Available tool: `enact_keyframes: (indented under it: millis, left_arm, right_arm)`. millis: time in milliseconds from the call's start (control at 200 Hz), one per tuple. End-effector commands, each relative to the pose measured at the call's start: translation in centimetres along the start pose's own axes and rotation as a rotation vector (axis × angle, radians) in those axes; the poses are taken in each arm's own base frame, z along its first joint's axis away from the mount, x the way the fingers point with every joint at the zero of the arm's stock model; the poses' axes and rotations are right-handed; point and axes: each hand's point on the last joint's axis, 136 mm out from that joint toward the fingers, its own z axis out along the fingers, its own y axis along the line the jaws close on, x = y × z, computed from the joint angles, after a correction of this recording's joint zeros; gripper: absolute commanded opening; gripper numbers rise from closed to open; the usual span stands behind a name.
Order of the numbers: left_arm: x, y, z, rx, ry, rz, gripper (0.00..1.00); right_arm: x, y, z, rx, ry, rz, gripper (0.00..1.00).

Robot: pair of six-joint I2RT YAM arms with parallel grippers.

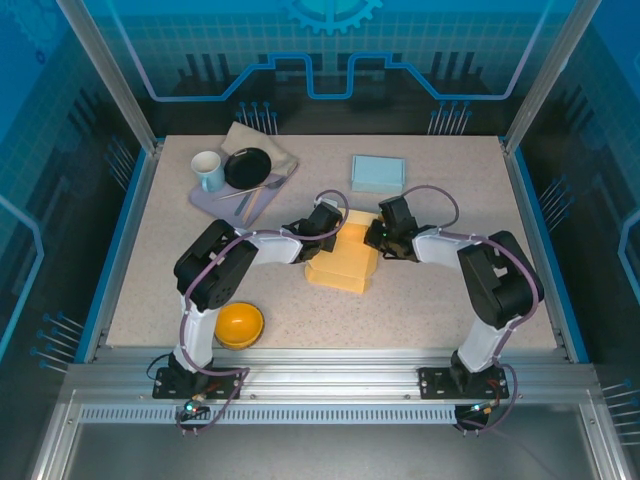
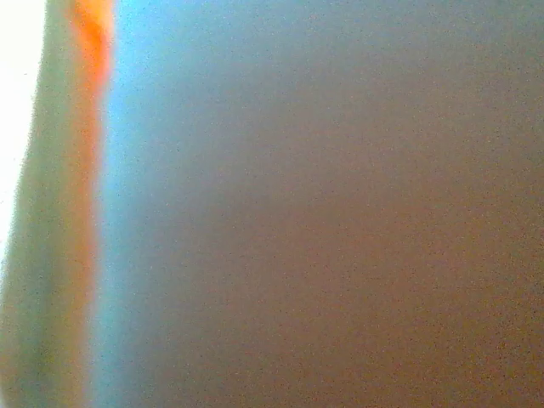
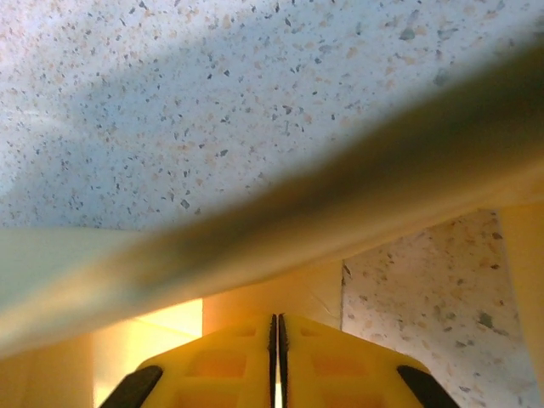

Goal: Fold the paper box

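Note:
The yellow paper box (image 1: pixel 345 262) lies partly folded at the table's middle. My left gripper (image 1: pixel 328 225) presses against its upper left edge; the left wrist view is a close brown and blue blur with an orange streak, so the jaws cannot be read. My right gripper (image 1: pixel 378 237) is at the box's upper right edge. In the right wrist view its yellow fingertips (image 3: pixel 277 321) are pressed together in front of an orange box panel (image 3: pixel 289 293), and I see no paper between them. A blurred yellow flap (image 3: pixel 340 204) crosses just above them.
An orange bowl (image 1: pixel 240 324) sits near the left arm's base. At the back left, a light blue mug (image 1: pixel 208 170), a black plate (image 1: pixel 248 167) and cutlery rest on a mat with a tan cloth (image 1: pixel 262 140). A light blue box (image 1: pixel 378 173) lies behind the yellow one.

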Motion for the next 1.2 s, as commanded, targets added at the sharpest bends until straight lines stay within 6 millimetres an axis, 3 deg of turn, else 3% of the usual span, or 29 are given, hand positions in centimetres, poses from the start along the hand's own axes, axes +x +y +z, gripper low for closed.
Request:
enact_keyframes:
  millis: [0, 305, 435, 590, 715, 865, 940, 1195]
  left_arm:
    - [5.8, 0.8, 1.2, -0.035, 0.184, 0.113, 0.02]
    - [5.8, 0.8, 1.3, -0.039, 0.187, 0.11, 0.02]
    - [5.8, 0.8, 1.3, -0.04, 0.19, 0.111, 0.02]
    - [5.8, 0.8, 1.3, -0.041, 0.188, 0.109, 0.02]
    - [5.7, 0.9, 1.3, -0.043, 0.186, 0.106, 0.02]
    - [5.6, 0.9, 1.3, -0.046, 0.182, 0.101, 0.02]
    - [5.6, 1.0, 1.3, -0.049, 0.184, 0.099, 0.02]
    - [5.7, 0.9, 1.3, -0.045, 0.183, 0.105, 0.02]
  right_arm:
    - [0.3, 3.0, -2.6, -0.062, 0.029, -0.102, 0.16]
    - [-4.5, 6.2, -11.4, -0.105, -0.041, -0.499, 0.32]
    - [-6.4, 8.7, -15.0, -0.183, -0.059, -0.864, 0.41]
    - [-9.6, 8.2, -17.2, -0.161, -0.144, -1.221, 0.41]
    - [-11.3, 6.1, -15.9, -0.171, -0.223, -1.471, 0.39]
    - [-13.4, 1.3, -11.5, -0.059, -0.161, -1.599, 0.4]
    - [-12.4, -0.8, -9.6, -0.074, -0.045, -1.607, 0.42]
    - [-9.8, -4.2, -6.2, -0.074, 0.066, -1.613, 0.44]
